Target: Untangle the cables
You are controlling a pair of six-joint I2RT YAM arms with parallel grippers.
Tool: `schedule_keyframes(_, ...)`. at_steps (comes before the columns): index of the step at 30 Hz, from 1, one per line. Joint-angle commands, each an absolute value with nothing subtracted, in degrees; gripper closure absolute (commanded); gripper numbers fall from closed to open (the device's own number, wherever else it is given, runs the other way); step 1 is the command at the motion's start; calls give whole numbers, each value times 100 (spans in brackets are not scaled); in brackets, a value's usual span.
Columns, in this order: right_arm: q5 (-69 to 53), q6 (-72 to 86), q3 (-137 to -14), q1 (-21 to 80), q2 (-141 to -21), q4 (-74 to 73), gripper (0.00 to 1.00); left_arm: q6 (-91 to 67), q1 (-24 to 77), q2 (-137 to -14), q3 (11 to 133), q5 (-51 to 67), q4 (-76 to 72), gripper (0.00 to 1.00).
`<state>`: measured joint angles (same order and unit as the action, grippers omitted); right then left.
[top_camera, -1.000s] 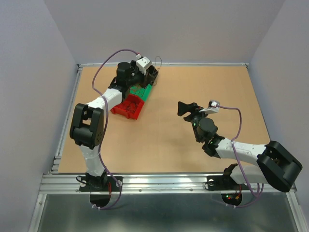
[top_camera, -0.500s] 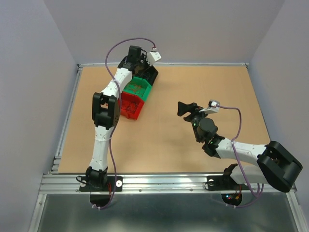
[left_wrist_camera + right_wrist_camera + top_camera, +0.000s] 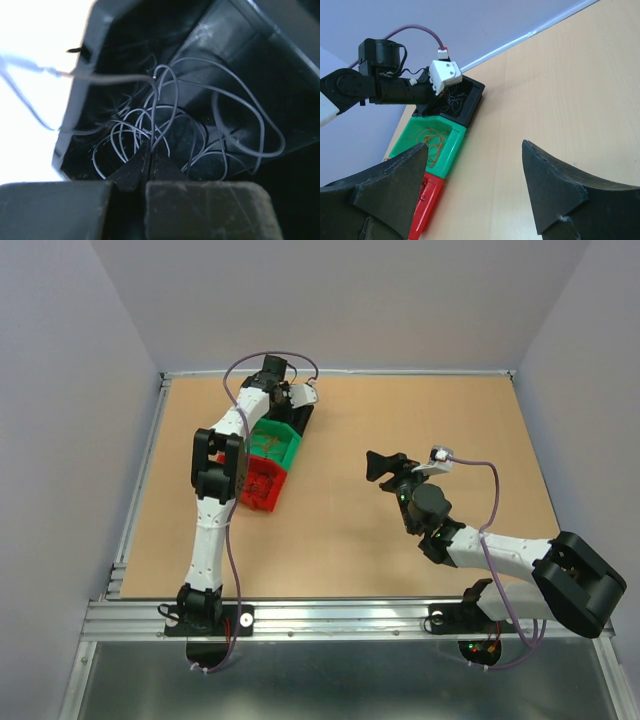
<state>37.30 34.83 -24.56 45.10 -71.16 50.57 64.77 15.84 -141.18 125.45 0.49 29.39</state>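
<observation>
Thin grey cables [image 3: 200,125] lie looped inside the black bin [image 3: 280,55]. My left gripper [image 3: 150,149] reaches down into that bin, its jaws pressed together with a grey strand running up from the tips and out over the bin's left wall. From above, the left gripper [image 3: 298,408] is at the black bin [image 3: 304,422], left of the table's centre. Orange cables [image 3: 427,140] rest in the green bin [image 3: 454,145]. My right gripper [image 3: 474,145] hangs open over bare table, well apart from the bins, nothing between its fingers [image 3: 555,190].
Black, green [image 3: 285,447] and red [image 3: 258,485] bins stand in a row. The red bin [image 3: 429,200] sits partly behind my right gripper's left finger. The left arm [image 3: 215,490] stretches alongside the row. The back wall rail runs just past the black bin.
The left arm has unfolded and stretched out, and its gripper has dropped into the black bin. The row of bins has shifted slightly. The right arm has not moved.
</observation>
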Motion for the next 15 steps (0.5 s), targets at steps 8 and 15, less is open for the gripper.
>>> schedule_keyframes(8,3692,3410,-2382,4553,-7058,5326,20,6434,1723,-12842,11743,712,3736,100)
schedule_keyframes(15,3674,3410,-2382,4553,-7031,5326,20,6390,1714,-12112,11452,650,3542,100)
